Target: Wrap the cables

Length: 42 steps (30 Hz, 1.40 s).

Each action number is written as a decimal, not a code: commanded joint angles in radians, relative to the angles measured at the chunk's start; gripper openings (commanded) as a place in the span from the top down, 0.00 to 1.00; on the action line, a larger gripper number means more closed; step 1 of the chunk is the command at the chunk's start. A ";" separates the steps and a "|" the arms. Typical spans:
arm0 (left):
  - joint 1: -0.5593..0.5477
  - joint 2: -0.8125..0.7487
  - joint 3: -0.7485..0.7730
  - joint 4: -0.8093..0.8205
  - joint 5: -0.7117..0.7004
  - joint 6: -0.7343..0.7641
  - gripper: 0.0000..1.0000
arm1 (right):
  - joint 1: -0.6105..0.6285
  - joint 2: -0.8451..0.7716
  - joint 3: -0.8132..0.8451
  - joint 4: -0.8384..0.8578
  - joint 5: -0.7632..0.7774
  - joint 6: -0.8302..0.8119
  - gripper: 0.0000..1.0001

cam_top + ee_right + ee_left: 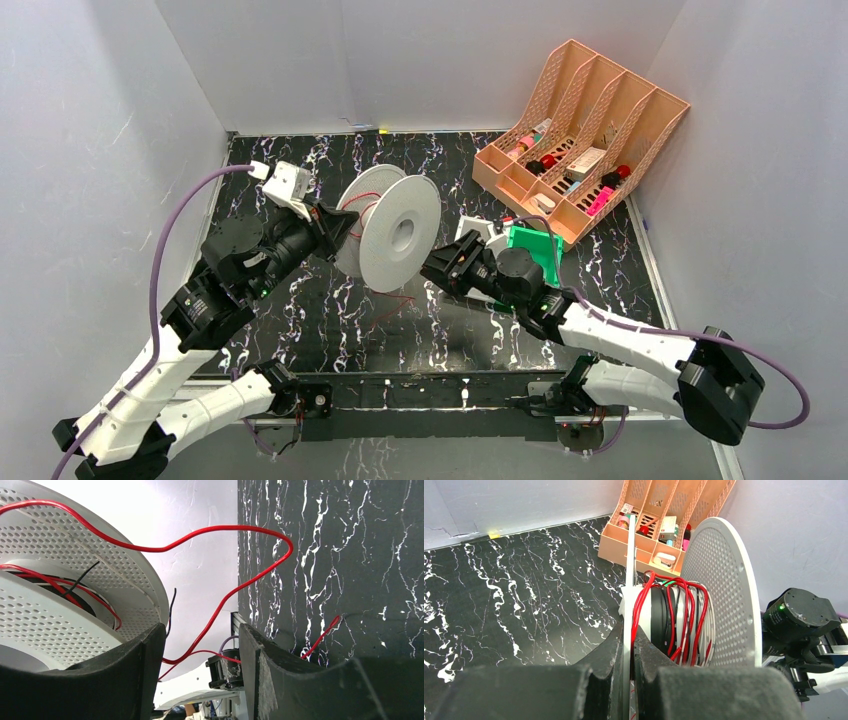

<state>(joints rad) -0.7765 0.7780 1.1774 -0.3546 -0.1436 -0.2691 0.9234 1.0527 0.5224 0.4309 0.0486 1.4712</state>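
The left gripper (628,635) was clamped on the spool (400,232) rim at frame centre; the loose red cable (225,528) trailed lower right, crossing beyond the right gripper (201,630) fingers, which stood open and held nothing.

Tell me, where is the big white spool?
Seen from above, the spool is mid-table, its rim pinched by the left gripper, the right gripper just beside it.

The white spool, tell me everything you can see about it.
The spool is white, plastic-looking: two round perforated flanges on a central hub. It stands on edge above the table. Loose turns of red cable circle the hub, a slack tail hanging free. The left gripper is shut on one flange's rim; the open right gripper sits by the other flange, the tail passing beyond its fingers.
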 commanded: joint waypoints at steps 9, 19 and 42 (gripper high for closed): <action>0.000 -0.014 0.021 0.101 -0.012 -0.009 1.00 | 0.003 0.040 -0.013 0.183 -0.065 0.018 0.36; 0.000 -0.014 0.021 0.102 -0.011 -0.009 1.00 | 0.003 0.036 -0.030 0.193 -0.063 0.018 0.36; -0.001 -0.016 0.021 0.101 -0.005 -0.010 1.00 | 0.003 0.018 -0.037 0.175 -0.036 0.054 0.65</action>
<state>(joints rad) -0.7753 0.7792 1.1767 -0.3443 -0.1505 -0.2691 0.9234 1.0943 0.4919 0.5449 -0.0040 1.5158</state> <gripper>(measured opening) 0.037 0.442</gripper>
